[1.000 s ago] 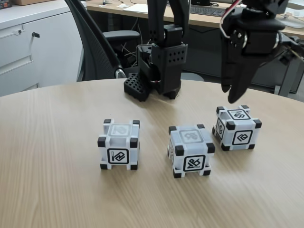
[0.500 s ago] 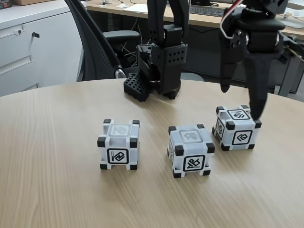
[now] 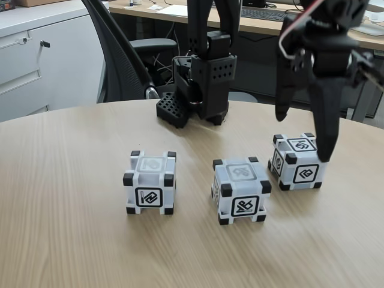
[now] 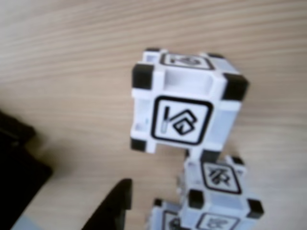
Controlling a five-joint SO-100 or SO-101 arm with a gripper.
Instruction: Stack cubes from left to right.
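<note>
Three white-grey cubes with black corners stand in a row on the wooden table: the left cube (image 3: 150, 182), the middle cube (image 3: 240, 190) and the right cube (image 3: 299, 161). My black gripper (image 3: 302, 137) hangs open over the right cube, one finger left of and above it. The longer finger (image 3: 324, 129) reaches down to its near right top corner; whether it touches, I cannot tell. In the wrist view a large cube (image 4: 184, 103) stands upper centre, a second cube (image 4: 218, 184) below it and a third cube (image 4: 192, 221) at the bottom edge, beside a black fingertip (image 4: 114, 207).
The arm's black base (image 3: 201, 84) stands at the table's far edge behind the cubes. A black office chair (image 3: 123, 57) and a desk (image 3: 258, 21) lie beyond the table. Bare wood (image 3: 66, 228) stretches left of and in front of the cubes.
The gripper went from shut to open and dropped lower; its long finger now reaches the right cube's near right corner. None of the cubes has moved.
</note>
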